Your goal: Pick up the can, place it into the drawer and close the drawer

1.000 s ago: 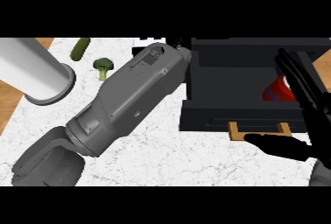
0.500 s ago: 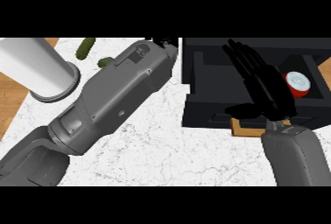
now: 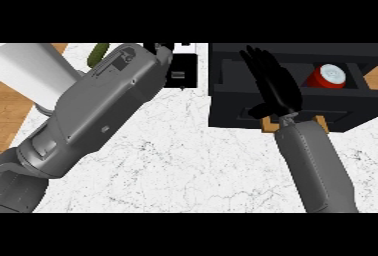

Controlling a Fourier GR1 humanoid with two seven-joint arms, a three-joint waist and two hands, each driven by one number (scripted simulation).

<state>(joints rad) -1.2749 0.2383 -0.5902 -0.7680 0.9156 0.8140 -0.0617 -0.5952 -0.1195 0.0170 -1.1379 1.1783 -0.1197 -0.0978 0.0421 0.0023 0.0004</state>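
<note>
Marble counter [image 3: 184,165], white with fine grey veins, runs across the near part of the scene, with warm wooden boards [image 3: 15,115] showing at its left edge. A matt black drawer [image 3: 229,107], boxy and square-cornered, stands open at the far right. Inside it, in the far right corner, sits the can [image 3: 327,76]: red-walled, with a round pale lid. The right hand [image 3: 275,82] lies flat over the drawer's middle, black fingers straight and released, holding nothing; the can is just to the right of those fingers, apart from them. At the left, a smooth white cylinder [image 3: 33,72] stands by a small green vegetable [image 3: 97,53]. The left hand [image 3: 170,62] is mostly hidden behind its broad grey forearm [image 3: 96,115], so its fingers cannot be judged.
</note>
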